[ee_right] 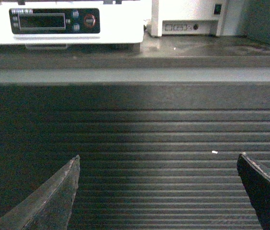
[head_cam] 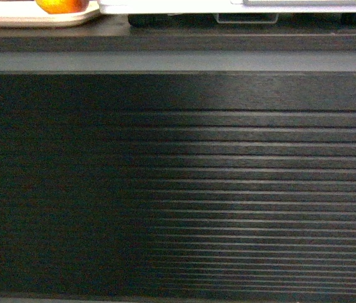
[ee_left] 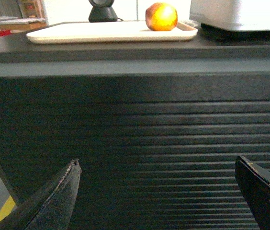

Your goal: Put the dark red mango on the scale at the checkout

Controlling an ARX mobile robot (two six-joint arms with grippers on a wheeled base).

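Red-orange mango (ee_left: 161, 16) sits on beige tray (ee_left: 92, 32), above and ahead of left gripper (ee_left: 159, 196). Scale (ee_right: 63, 24) above right gripper (ee_right: 159, 196). Both spread wide, empty, facing counter (head_cam: 178, 177).

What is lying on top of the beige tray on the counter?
Only the dark red mango rests on the beige tray, near its right end beside the scale. A black stand sits behind the tray's far edge.

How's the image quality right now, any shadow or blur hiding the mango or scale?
Head view: counter front dark left, lit right; mango cropped at top edge. Left wrist view: mango sharp, with glare. Right wrist view: scale overexposed, display unreadable.
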